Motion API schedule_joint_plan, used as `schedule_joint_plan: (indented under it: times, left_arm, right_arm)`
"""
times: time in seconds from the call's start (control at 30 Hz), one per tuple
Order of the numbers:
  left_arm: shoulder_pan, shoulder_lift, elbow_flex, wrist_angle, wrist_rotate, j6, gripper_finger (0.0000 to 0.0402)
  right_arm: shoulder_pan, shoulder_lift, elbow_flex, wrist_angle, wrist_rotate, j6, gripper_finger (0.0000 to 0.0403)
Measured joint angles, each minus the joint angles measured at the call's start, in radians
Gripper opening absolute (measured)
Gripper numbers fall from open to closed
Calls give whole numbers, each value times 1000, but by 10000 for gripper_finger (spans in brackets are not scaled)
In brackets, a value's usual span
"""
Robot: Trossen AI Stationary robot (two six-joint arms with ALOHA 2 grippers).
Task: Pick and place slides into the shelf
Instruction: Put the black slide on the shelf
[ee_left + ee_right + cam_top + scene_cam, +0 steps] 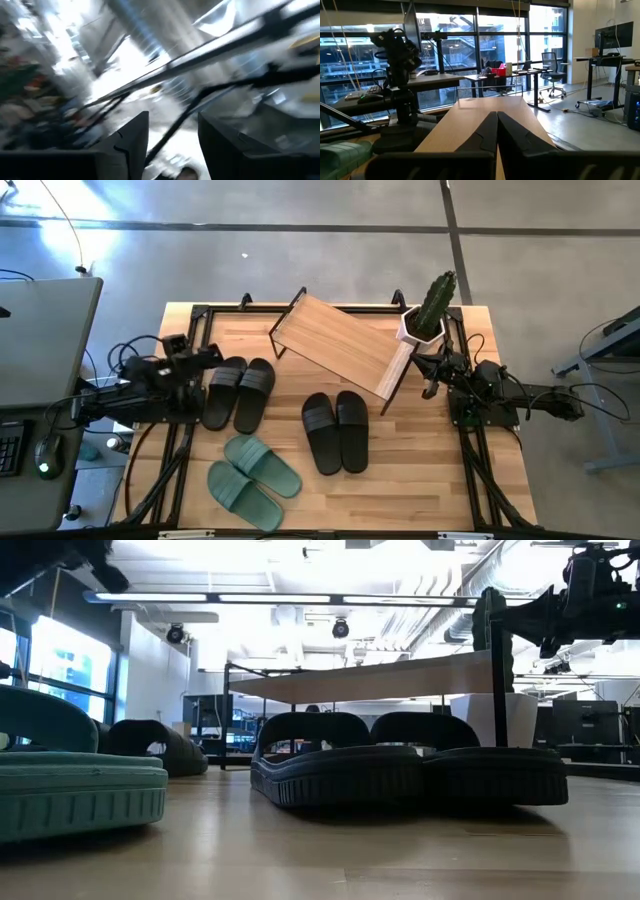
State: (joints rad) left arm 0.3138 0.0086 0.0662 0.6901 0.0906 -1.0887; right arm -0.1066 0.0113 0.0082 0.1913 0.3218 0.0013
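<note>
Slides (240, 392) well below left claw (212, 356), none gripped.

The left arm extends inward from the left edge of the table (430, 490). Its left tool (212, 356) has the fingers parted, nothing between them. The right arm reaches in from the right edge; the right tool (432, 388) has its fingers (485, 135) pressed together.
</note>
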Motion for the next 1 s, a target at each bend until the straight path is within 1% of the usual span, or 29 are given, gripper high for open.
schedule_joint_plan:
  times: [0.1,0.17,0.23,0.33,0.4,0.47,0.53,0.57,0.6,0.63,0.7,0.77,0.8,0.87,1.0]
  left_arm:
    - [0,14,0,166,-1,-13,154]
    - [0,31,14,288,-5,11,154]
    - [0,48,50,361,-11,59,154]
    - [0,90,149,366,26,160,154]
    - [0,134,231,341,103,253,154]
    - [0,187,325,277,209,364,154]
    - [-1,239,433,105,300,465,154]
    - [0,266,490,-27,321,508,154]
    - [0,296,553,-205,327,556,154]
    - [0,330,612,-386,319,610,154]
    - [0,417,733,-743,267,710,154]
    - [0,520,835,-1018,207,770,154]
    - [0,571,877,-1129,180,786,154]
    - [0,670,955,-1297,137,808,154]
    - [0,841,1083,-1561,49,817,154]
  right_arm:
    - [0,0,0,0,0,1,0]
    - [0,0,0,0,0,-1,0]
    - [0,0,0,0,0,-1,0]
    - [0,2,0,0,0,-1,0]
    - [0,2,0,0,0,-1,0]
    - [0,2,0,0,0,-1,0]
    - [0,2,0,0,0,-1,0]
    - [0,2,0,0,0,-1,0]
    - [0,2,0,0,0,-1,0]
    - [0,2,0,0,0,-1,0]
    - [0,2,0,0,0,-1,0]
    - [0,2,0,0,0,1,0]
    - [0,2,0,0,0,1,0]
    - [0,2,0,0,0,0,0]
    - [0,2,0,0,1,-1,0]
